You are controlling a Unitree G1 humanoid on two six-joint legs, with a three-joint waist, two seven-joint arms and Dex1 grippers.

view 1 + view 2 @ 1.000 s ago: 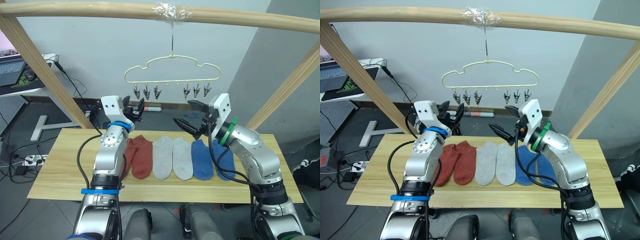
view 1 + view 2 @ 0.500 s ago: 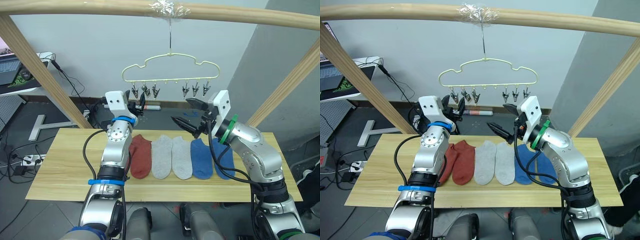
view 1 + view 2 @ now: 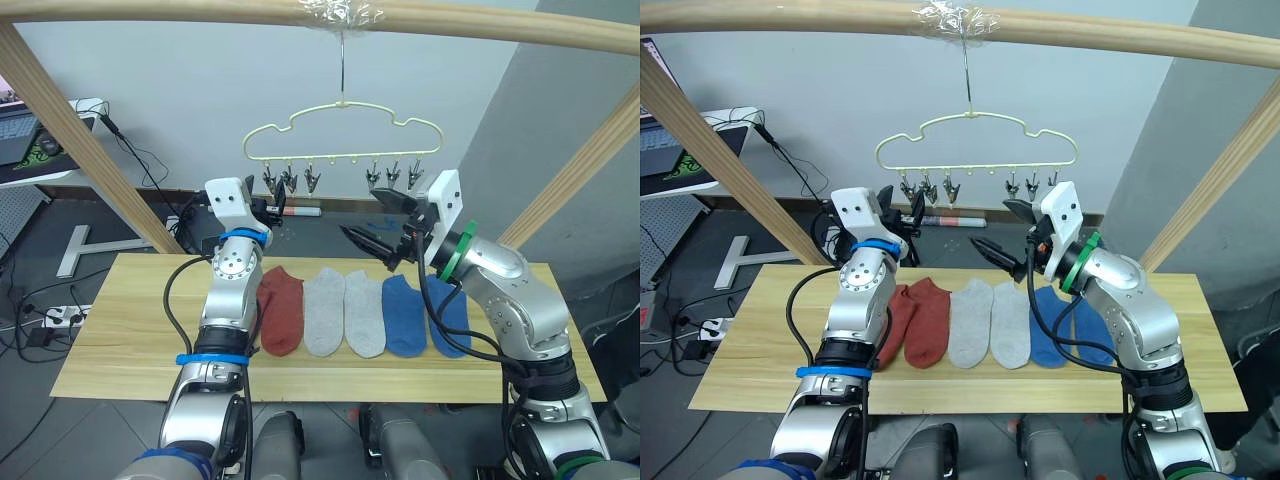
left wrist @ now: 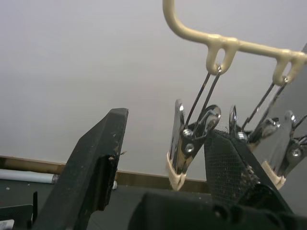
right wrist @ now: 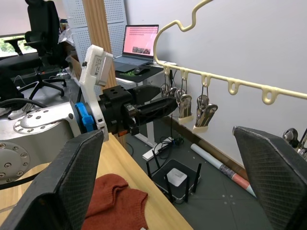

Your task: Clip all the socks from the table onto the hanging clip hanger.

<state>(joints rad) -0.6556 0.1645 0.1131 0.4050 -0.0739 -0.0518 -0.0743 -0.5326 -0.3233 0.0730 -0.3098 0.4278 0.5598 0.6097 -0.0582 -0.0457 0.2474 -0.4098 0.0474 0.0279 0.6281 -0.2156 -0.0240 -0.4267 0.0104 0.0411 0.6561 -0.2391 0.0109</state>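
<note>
The left gripper (image 4: 163, 158) was partly open around a clip (image 4: 184, 143) on the clip hanger (image 3: 340, 125). The right gripper (image 3: 375, 222) was open, holding nothing. Six socks (image 3: 345, 312) lay on the table (image 3: 120, 330).

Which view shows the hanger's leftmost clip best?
The left wrist view: the leftmost clip hangs large between the open left gripper fingers. The eye views show it small on the clip hanger; the right wrist view shows it partly behind the left gripper.
</note>
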